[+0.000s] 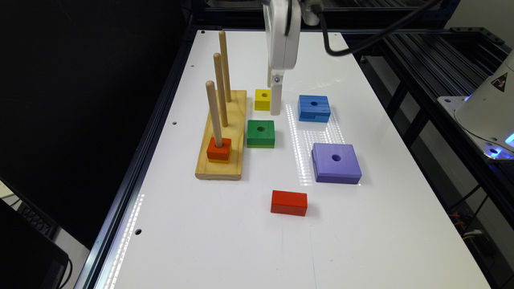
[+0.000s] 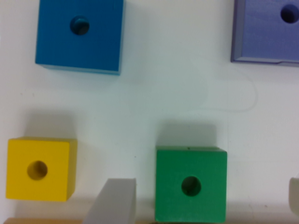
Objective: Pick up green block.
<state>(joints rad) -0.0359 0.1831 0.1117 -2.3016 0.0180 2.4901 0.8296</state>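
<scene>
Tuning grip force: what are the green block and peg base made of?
Green block: looks like painted wood, matte green with a thin lighter bottom layer; paint hides any grain, so not certain. Peg base: bare, unpainted wood, pale with visible grain.

The green block point(image 1: 260, 133) was dark green over a thin yellow-green base. Around it lay a yellow block point(image 1: 262, 99), a blue block point(image 1: 314, 108), a purple block point(image 1: 335, 162) and a red block point(image 1: 289, 202), all on a white table point(image 1: 225, 233).
</scene>
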